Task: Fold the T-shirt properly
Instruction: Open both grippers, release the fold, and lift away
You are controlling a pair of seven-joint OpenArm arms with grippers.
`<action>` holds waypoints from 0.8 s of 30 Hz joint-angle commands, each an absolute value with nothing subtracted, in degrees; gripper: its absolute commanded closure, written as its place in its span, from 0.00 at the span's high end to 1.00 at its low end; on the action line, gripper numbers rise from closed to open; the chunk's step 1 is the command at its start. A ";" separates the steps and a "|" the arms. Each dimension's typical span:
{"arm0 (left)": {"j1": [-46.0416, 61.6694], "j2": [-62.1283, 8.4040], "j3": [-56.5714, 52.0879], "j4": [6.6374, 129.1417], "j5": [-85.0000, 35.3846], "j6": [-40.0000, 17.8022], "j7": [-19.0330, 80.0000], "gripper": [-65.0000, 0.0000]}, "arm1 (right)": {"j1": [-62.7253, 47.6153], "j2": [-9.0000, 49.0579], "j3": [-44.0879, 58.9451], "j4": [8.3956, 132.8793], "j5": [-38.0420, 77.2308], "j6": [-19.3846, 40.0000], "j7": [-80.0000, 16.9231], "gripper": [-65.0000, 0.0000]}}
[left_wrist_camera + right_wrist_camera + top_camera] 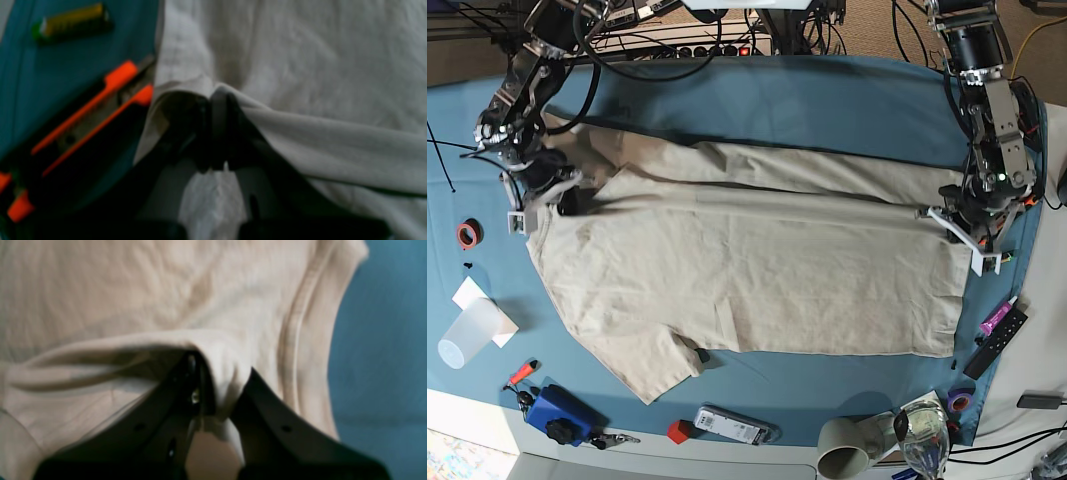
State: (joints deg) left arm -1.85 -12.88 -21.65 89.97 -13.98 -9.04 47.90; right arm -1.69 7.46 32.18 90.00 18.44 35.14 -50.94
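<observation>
Across the middle of the teal-covered worktop (777,100) lies the T-shirt (757,270), beige, spread wide, its far long edge lifted into a taut ridge strung between the two arms, one sleeve trailing toward the near edge. Right gripper (218,400), at the shirt's collar-side end: fingers (267,413) clamped on a bunched fold of the cloth. Left gripper (213,133), at the shirt's hem end: fingers (230,133) pressed together with the shirt edge draped over and between them. Risks, as judged: the pinches look small, so a hard or uneven pull could let either corner slip out; if one arm leads the other, the fold line would skew and the halves lie misaligned; the wrinkled lower layer could drag along and bunch under the fold; the trailing sleeve may end up sticking out of the finished shape. Beside the shirt's hem end sit an orange-and-black tool (90,110) and a marker (998,316), close enough for the left arm to snag. Unclear: how many layers each pinch holds; the collar, hidden by folds; both wrist views are blurred, and the right fingertips are buried in cloth.
</observation>
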 commanded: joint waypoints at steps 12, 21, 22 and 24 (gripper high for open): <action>-3.99 -13.65 -21.91 90.83 -13.72 -8.99 44.45 0.00 | 6.22 8.43 32.29 82.83 18.35 34.85 -48.84 0.00; -5.72 -13.65 -21.87 86.74 -13.74 -9.04 43.44 0.00 | 10.37 8.43 32.29 79.75 17.82 34.85 -48.62 0.00; -6.22 -13.65 -21.87 85.89 -13.76 -9.04 43.42 0.00 | 10.50 8.43 32.29 79.75 17.74 34.87 -48.62 0.00; -7.03 -13.67 -21.87 84.97 -13.93 -9.02 43.42 0.00 | 10.50 8.45 32.29 79.75 17.67 34.87 -48.66 0.00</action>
